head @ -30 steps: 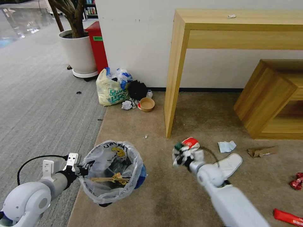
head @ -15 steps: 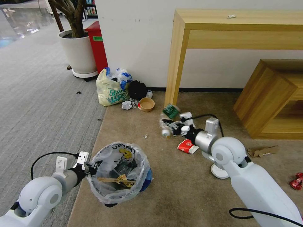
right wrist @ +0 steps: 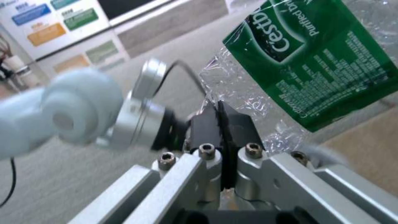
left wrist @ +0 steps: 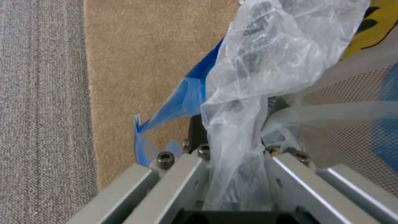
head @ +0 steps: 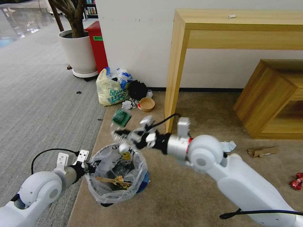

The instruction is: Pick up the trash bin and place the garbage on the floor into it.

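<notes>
The trash bin (head: 116, 176), round and lined with a crinkly clear bag, hangs just above the beige floor (head: 189, 195). My left gripper (head: 90, 167) is shut on its left rim, the liner (left wrist: 236, 124) pinched between the fingers. A wooden stick (head: 110, 180) lies inside. My right gripper (head: 121, 137) hovers over the bin's far rim, shut on a crushed clear bottle with a green label (head: 121, 117) (right wrist: 315, 56). More garbage lies to the right: a tissue (head: 228, 145), a cardboard scrap (head: 262, 152) and a red wrapper (head: 296, 183).
A wooden table leg (head: 172, 78) stands just behind my right arm, with a low wooden cabinet (head: 268, 97) further right. By the wall are a bulging yellowish bag (head: 110, 90), a brown bowl (head: 147, 104) and a plant pot (head: 79, 52). Grey ribbed carpet (head: 38, 104) lies left.
My right arm has swung left from near the table leg to above the bin, carrying the green-labelled bottle. The left arm and bin have barely shifted.
</notes>
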Robot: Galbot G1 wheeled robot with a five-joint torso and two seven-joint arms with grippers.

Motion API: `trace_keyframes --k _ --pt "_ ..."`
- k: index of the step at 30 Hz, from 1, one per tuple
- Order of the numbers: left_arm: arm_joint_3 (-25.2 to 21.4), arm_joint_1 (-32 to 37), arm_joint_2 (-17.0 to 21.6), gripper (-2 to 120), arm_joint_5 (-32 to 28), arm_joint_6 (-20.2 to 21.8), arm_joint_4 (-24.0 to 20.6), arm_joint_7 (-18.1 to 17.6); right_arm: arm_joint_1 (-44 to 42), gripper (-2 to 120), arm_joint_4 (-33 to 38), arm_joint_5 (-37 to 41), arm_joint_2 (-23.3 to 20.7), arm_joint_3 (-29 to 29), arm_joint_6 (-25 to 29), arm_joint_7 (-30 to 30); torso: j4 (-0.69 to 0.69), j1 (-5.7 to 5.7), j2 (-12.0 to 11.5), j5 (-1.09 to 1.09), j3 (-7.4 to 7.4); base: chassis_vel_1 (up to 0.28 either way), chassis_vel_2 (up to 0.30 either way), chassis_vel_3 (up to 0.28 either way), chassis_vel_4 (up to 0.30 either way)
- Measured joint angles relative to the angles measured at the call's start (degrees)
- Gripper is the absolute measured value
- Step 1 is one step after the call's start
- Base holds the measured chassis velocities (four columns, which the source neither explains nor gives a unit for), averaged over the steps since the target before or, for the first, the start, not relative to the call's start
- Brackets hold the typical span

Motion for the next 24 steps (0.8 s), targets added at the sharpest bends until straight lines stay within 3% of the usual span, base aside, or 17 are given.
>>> trace_keyframes --k 13,17,19,24 --pt "-0.3 0.2 1.2 0 -0.4 0.0 0.1 0.2 -0.4 0 -2.4 -4.2 -0.6 -6.1 -5.0 1.6 0.0 0.0 0.0 0.0 0.0 0.0 0.0 0.0 0.0" --pt "-0.4 0.4 1.0 0 -0.3 0.0 0.1 0.1 -0.8 13 -2.9 -5.3 -0.6 -6.5 -5.1 2.1 0.0 0.0 0.0 0.0 0.0 0.0 0.0 0.0 0.0" --pt "-0.6 0.5 0.9 0 -0.3 0.0 0.1 0.1 -0.9 25 -3.1 -5.6 -0.4 -6.4 -5.0 2.2 0.0 0.0 0.0 0.0 0.0 0.0 0.0 0.0 0.0" --pt "-0.7 0.5 0.7 0 -0.3 0.0 0.0 0.1 -0.9 39 -3.2 -5.6 -0.2 -6.1 -4.7 2.4 0.0 0.0 0.0 0.0 0.0 0.0 0.0 0.0 0.0"
